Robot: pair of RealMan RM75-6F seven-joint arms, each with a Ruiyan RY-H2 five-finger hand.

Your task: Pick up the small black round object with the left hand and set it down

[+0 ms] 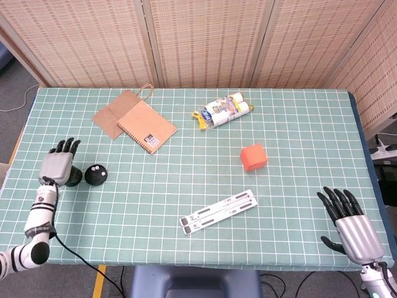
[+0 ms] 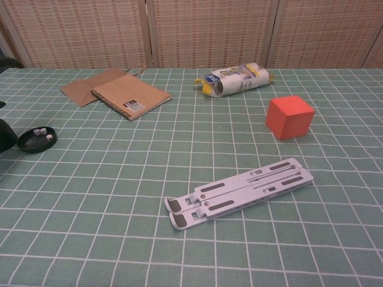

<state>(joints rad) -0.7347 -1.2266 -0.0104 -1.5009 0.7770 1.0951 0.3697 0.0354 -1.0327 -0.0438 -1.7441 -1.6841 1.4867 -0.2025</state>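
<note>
A small black round object stands on the green checked table near its left edge; in the chest view the object is cut off by the left frame edge. Right beside it lies a shallow black dish holding three dice, also seen as the dish in the chest view. My left hand hovers just over and behind the round object, fingers spread, holding nothing. My right hand hangs open off the table's near right corner.
A brown paper bag and spiral notebook lie at the back left. A wrapped roll pack sits at the back centre, an orange cube right of centre, and a white folding stand near the front.
</note>
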